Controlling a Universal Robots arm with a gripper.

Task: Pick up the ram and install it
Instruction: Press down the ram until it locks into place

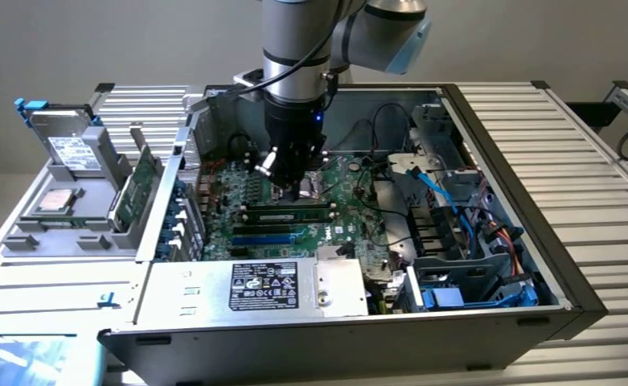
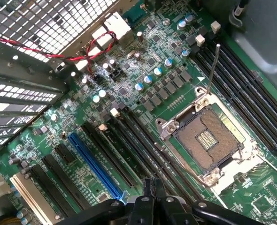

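The ram (image 1: 287,215) is a thin green stick with dark chips and a white label. It stands along a black slot on the motherboard (image 1: 346,225), just in front of the empty CPU socket (image 1: 311,190). My gripper (image 1: 295,194) hangs straight down over the stick's middle, jaws shut with nothing between them. I cannot tell whether the tips touch the stick. In the wrist view the shut gripper (image 2: 151,188) sits over the long black slots (image 2: 138,145) beside the CPU socket (image 2: 209,140). The stick shows among the slots there.
A blue slot (image 2: 94,164) and more black slots lie beside the ram. Empty memory slots (image 2: 242,89) run past the socket's far side. The power supply (image 1: 265,285) fills the case front and blue cables (image 1: 442,197) the exterior view's right. A broad green card (image 1: 131,191) stands in a grey rack (image 1: 67,233) outside the case.
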